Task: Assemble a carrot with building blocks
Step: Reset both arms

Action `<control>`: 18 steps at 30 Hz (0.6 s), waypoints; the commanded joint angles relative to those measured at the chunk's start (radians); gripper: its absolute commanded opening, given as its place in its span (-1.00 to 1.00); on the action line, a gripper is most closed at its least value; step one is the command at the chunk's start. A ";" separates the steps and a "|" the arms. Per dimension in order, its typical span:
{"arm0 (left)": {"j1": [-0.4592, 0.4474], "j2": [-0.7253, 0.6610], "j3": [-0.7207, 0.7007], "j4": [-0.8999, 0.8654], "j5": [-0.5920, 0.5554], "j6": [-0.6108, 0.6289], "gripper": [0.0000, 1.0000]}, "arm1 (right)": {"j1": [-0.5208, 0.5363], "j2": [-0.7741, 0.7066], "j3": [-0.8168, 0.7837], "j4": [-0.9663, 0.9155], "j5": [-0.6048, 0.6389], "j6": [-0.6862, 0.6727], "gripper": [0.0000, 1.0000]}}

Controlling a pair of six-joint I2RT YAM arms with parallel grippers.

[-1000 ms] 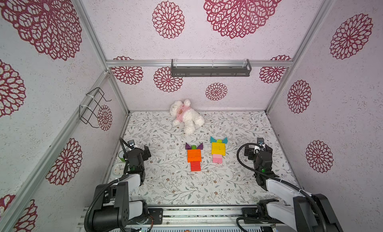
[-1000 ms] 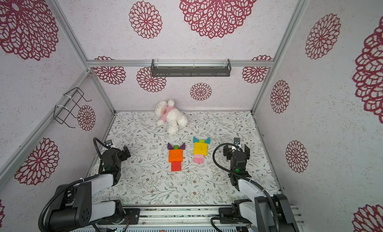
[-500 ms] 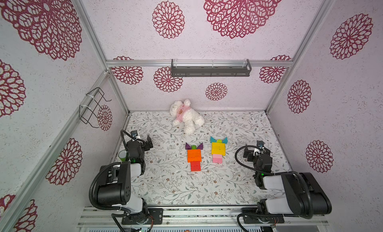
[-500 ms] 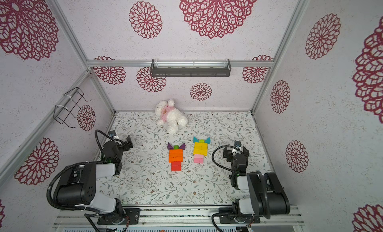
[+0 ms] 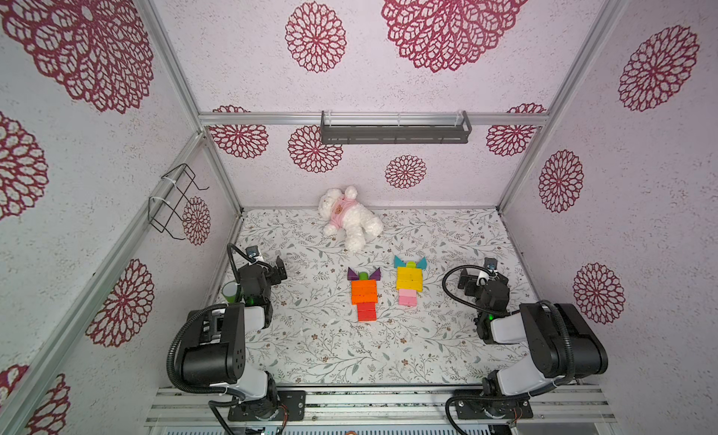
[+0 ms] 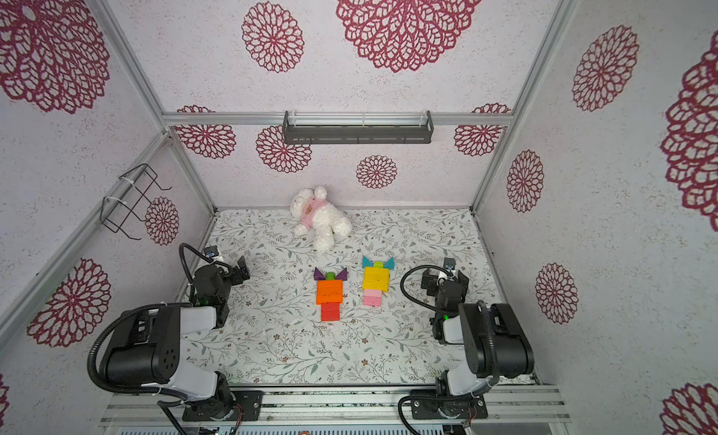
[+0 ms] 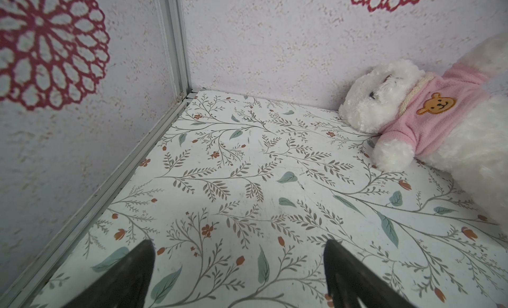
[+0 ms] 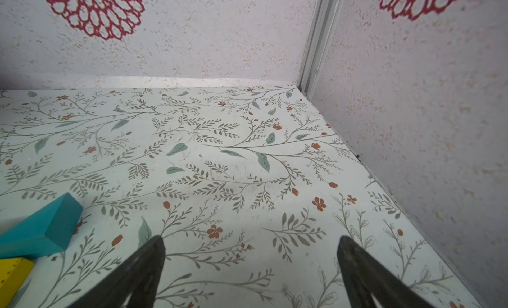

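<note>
The building blocks lie flat mid-table as two figures in both top views. One has orange bars over red bars, topped by two purple triangles and a lime-green cylinder. The other has yellow bars, pink bars and teal triangles. My left gripper stands open and empty by the left wall. My right gripper is open and empty to the right of the yellow figure; its wrist view shows a teal triangle and a yellow bar.
A white plush bear in pink lies at the back wall, also in the left wrist view as the bear. A green cup stands behind the left arm by the left wall. A grey shelf and a wire rack hang on the walls.
Both arms' elbows have swung forward, away from the front rail, coming further into view. Both grippers have stayed open. The blocks have not moved.
</note>
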State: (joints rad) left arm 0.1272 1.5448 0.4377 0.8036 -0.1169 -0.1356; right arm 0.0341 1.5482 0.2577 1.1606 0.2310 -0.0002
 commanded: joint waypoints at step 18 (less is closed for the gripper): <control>0.009 -0.003 0.012 -0.007 0.004 0.008 0.94 | -0.002 -0.013 0.007 0.019 -0.003 0.021 0.98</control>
State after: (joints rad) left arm 0.1272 1.5448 0.4377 0.7929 -0.1165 -0.1352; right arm 0.0341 1.5482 0.2577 1.1530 0.2306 0.0010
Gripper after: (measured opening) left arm 0.971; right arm 0.989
